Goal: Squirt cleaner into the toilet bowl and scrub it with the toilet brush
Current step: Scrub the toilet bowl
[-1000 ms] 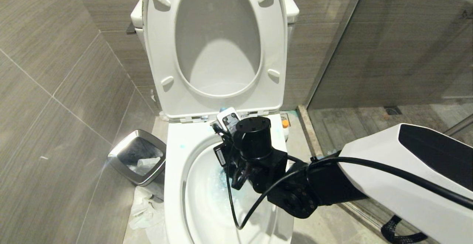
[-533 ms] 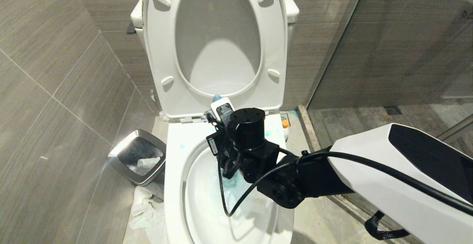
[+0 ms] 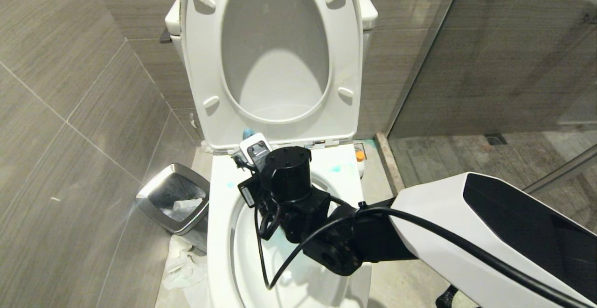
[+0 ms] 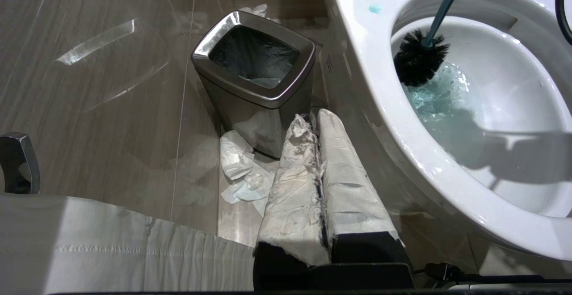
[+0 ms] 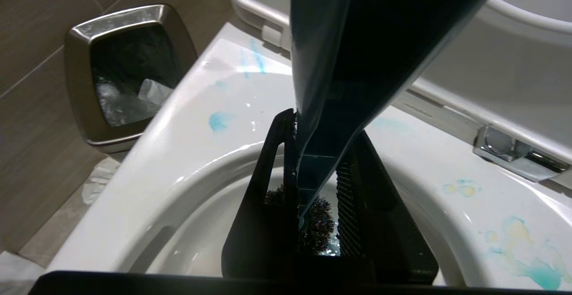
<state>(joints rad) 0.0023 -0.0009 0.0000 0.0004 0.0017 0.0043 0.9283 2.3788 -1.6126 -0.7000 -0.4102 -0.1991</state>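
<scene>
**Brush head in bowl, right pincer gripping handle**

Grey wood-grain tiles cover floor and walls; a glass partition stands at 3 o'clock of the toilet bowl (image 3: 219,233). Seat and lid are raised against the cistern. Blue-green smears mark the bowl's rim, and blue-tinted water lies inside.

Right pincer (image 5: 315,183) sits over the bowl's rear rim, at about 12 o'clock of the opening, jaws clamped narrow on the handle of the toilet brush (image 4: 420,60). Black bristle head is down inside the bowl, touching the inner wall at the edge of the blue water.

Left pincer (image 4: 315,127) is held above the height of the rim, at about 7 o'clock of the bowl, paper-wrapped fingers pressed together, empty.

Cleaner (image 3: 359,157): orange cap visible on the floor at 2 o'clock of the bowl.

Steel-rimmed bin (image 3: 173,198) stands at 9 o'clock, crumpled paper (image 3: 184,263) beside it.
</scene>
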